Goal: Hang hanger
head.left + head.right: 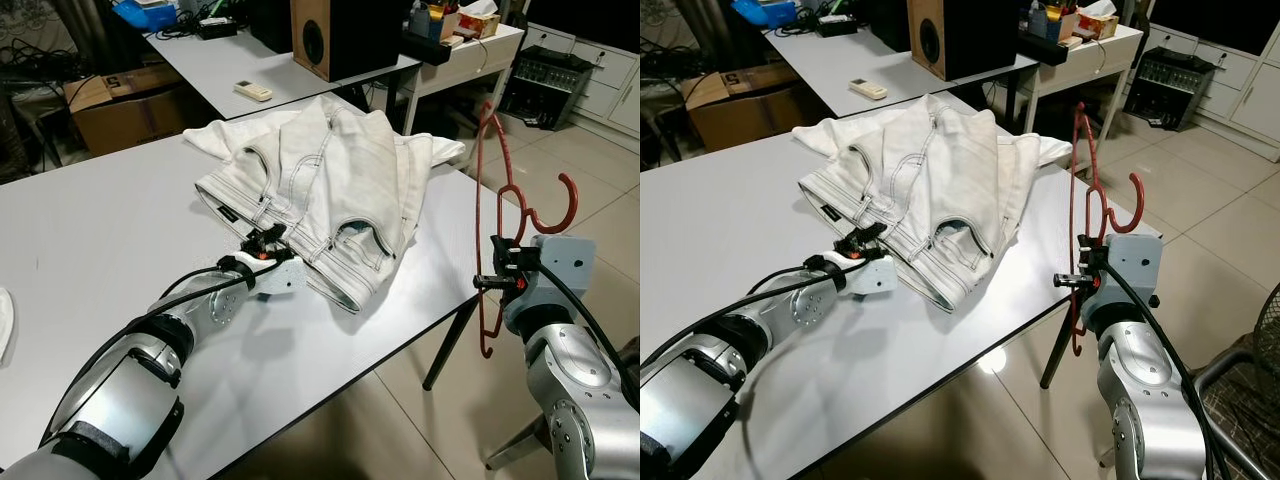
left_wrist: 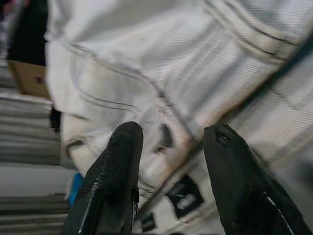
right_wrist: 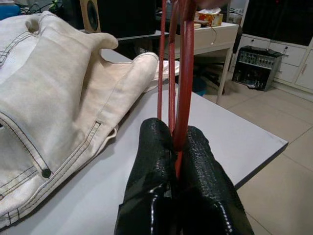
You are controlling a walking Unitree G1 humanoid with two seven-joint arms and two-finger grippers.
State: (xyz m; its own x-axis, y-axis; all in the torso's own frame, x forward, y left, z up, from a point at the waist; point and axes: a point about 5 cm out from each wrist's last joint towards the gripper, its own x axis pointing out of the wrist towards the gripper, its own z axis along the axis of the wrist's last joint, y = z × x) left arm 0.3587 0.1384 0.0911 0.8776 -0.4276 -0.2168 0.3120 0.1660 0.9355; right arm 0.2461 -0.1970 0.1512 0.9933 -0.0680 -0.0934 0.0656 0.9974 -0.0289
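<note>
Off the bench's [image 1: 90, 260] right edge, your right gripper [image 3: 177, 147] has its fingers [image 3: 151, 161] clenched on the red hanger [image 1: 497, 215], which stands upright between them, hook to the right and beside the bench corner. Your left gripper [image 2: 171, 142] reaches over the bench with its fingers [image 2: 120, 161] spread apart, tips just at the waistband of the white jeans [image 1: 330, 190] lying folded there.

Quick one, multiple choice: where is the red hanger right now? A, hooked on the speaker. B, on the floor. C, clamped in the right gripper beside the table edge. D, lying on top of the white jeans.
C: the right gripper is shut on the red hanger, holding it upright just off the white table edge.
</note>
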